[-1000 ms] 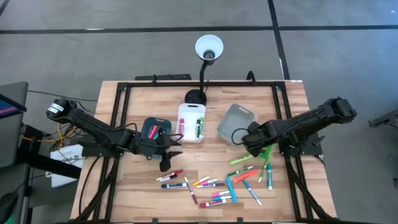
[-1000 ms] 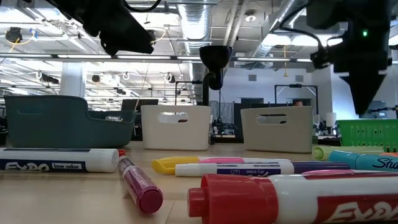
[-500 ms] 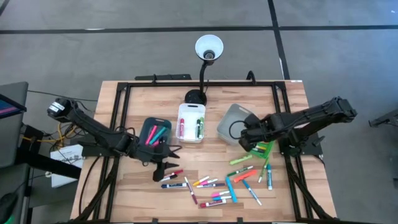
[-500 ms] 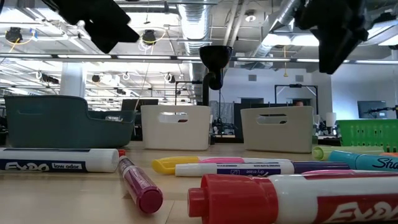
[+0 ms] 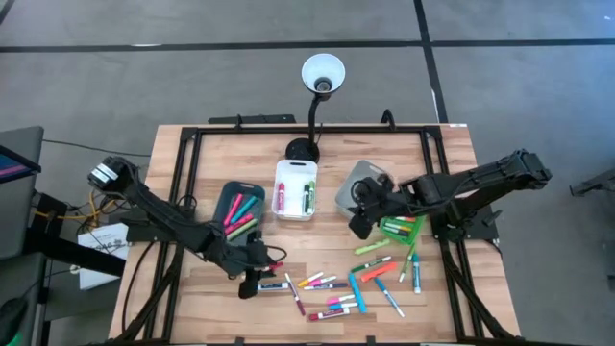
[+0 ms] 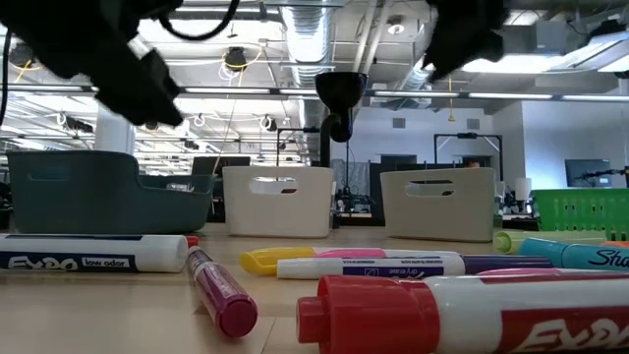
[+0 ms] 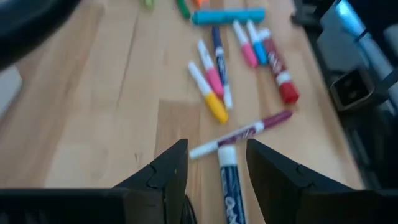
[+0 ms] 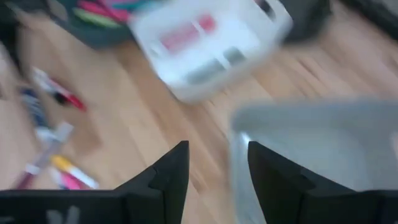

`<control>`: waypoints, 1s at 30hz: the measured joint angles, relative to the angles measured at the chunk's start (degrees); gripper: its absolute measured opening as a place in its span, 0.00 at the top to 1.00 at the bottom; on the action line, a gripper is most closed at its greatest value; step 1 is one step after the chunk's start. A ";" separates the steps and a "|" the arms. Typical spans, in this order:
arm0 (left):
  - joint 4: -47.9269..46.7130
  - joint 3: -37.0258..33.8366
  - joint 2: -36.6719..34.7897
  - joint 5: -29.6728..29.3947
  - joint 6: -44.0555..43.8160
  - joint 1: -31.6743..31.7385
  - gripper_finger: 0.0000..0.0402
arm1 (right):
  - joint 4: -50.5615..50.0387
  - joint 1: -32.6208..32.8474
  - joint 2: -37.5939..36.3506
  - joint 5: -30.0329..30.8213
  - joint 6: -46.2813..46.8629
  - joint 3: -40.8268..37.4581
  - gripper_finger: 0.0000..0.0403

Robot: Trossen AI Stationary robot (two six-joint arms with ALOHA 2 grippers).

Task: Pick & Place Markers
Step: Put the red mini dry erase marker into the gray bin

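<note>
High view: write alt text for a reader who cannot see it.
Seen from above, the left gripper hangs open over loose markers on a wooden table, while the right gripper, also open, sits beside a grey bin. Teal and white bins hold markers.

The wooden bench [image 5: 202, 159] carries a teal bin [image 5: 237, 210], a white bin [image 5: 294, 189], a grey bin [image 5: 363, 183] and a green bin [image 5: 408, 229] in a row. A lamp base [image 5: 302, 151] stands behind them. Loose markers [image 5: 332, 284] lie scattered in front.
</note>
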 joint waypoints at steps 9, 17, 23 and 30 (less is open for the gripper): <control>0.50 0.02 6.60 -1.08 0.24 -0.77 0.61 | 14.24 0.00 0.00 -0.04 -11.59 0.00 0.64; -0.02 -0.07 8.55 -3.93 0.00 1.81 0.61 | 14.93 0.00 0.66 -0.04 -11.63 0.00 0.66; 0.09 -0.09 4.98 -1.83 0.04 3.16 0.61 | 14.62 0.00 3.61 -0.30 -11.70 0.00 0.66; -1.11 0.13 -2.61 4.86 0.02 6.19 0.61 | 15.16 0.00 7.14 -0.48 -11.68 0.00 0.67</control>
